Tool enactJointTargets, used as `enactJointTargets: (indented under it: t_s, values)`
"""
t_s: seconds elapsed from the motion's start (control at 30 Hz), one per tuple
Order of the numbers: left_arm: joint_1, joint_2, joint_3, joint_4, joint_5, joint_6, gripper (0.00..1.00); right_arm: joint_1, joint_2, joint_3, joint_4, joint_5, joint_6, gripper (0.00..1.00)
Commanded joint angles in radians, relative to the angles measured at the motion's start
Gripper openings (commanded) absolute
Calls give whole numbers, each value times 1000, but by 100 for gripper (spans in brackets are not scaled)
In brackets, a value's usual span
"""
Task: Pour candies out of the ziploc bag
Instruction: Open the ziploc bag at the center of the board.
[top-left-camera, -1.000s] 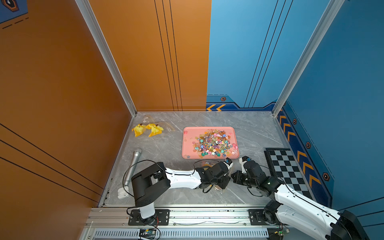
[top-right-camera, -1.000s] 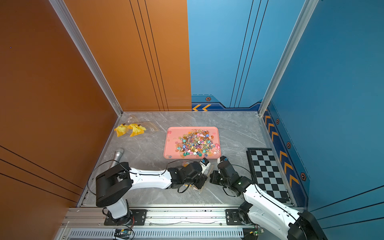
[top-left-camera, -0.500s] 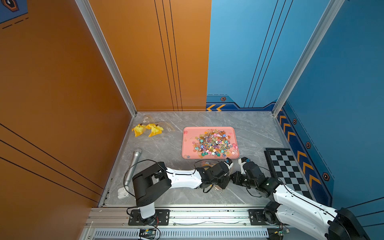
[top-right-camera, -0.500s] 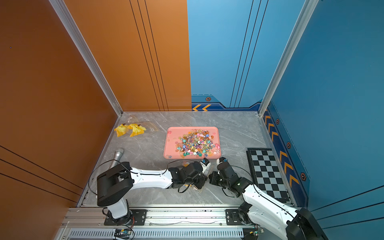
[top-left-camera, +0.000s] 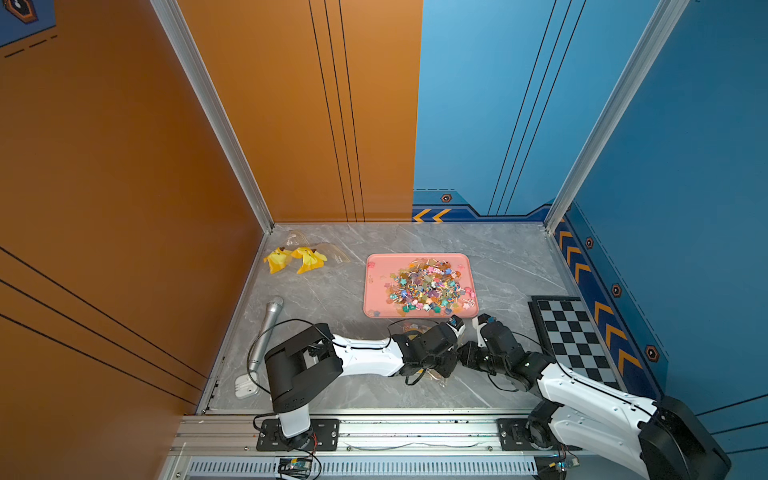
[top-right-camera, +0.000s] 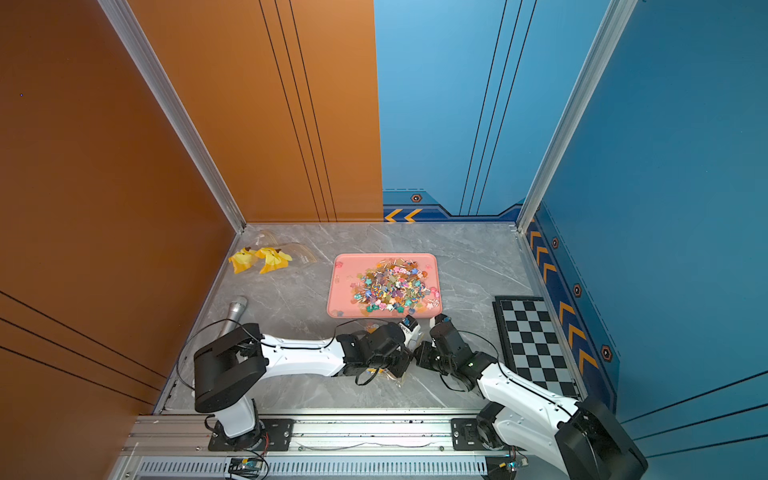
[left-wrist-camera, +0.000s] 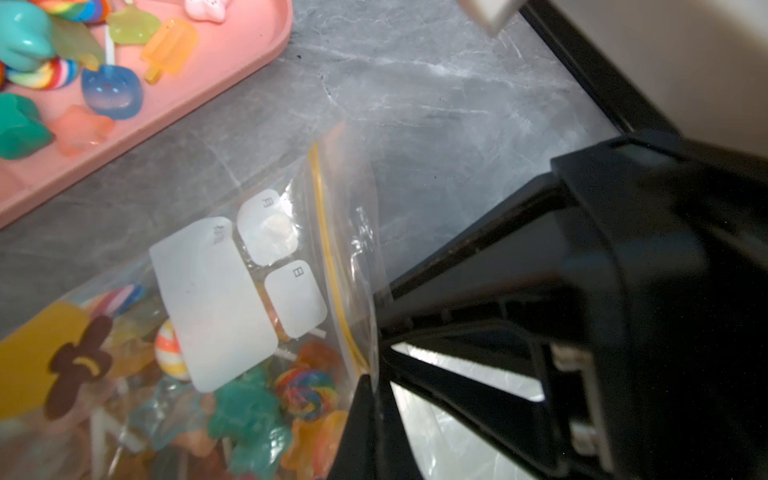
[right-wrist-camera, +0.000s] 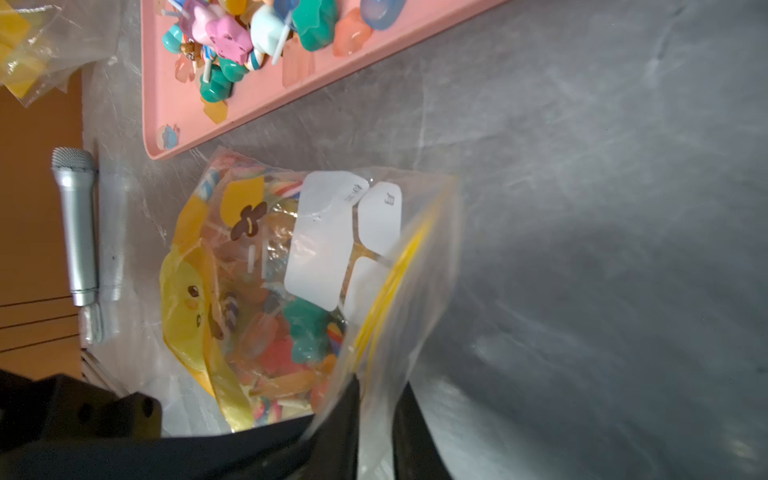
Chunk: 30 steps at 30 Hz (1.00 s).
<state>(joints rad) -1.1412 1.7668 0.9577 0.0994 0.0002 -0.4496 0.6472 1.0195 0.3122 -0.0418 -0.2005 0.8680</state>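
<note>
The ziploc bag (right-wrist-camera: 291, 270), clear with a yellow zip strip and white labels, lies on the grey table beside the pink tray (top-left-camera: 376, 291). It holds candies (left-wrist-camera: 249, 415): teal, orange and rainbow-swirl sweets. A heap of candies (top-left-camera: 428, 286) lies on the tray. My left gripper (left-wrist-camera: 374, 386) is shut on the bag's lip near the zip strip. My right gripper (right-wrist-camera: 376, 419) is closing on the clear lip of the same mouth, plastic between its fingers. In both top views the two wrists meet in front of the tray and hide most of the bag (top-left-camera: 409, 329).
A silver microphone (top-left-camera: 268, 328) with its cable lies at the left, with a white plug (top-left-camera: 245, 388) near the front edge. Yellow wrappers in a clear bag (top-left-camera: 295, 259) sit at the back left. A checkerboard (top-left-camera: 573, 336) lies at the right. Walls enclose three sides.
The right wrist has shifted slightly beside the left gripper. The left arm and the bag stay where they were.
</note>
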Motion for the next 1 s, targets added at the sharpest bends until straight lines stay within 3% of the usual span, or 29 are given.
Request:
enactJointTargets:
  t_s: [0.0, 0.27, 0.43, 0.77, 0.97]
  values:
    - [-11, 5, 10, 29, -6, -9, 0, 7, 6, -5, 39, -23, 17, 1]
    - [13, -90, -75, 42, -134, -6, 0, 12, -86, -4, -74, 31, -14, 0]
    - [69, -180, -161, 86, -148, -17, 0, 41, -106, -13, -122, 59, -30, 0]
    - [75, -253, -179, 78, -195, 13, 0, 46, -105, -15, -133, 83, -31, 0]
    - [74, -327, -124, -45, -248, 81, 0, 46, -163, -13, -191, 105, -37, 0]
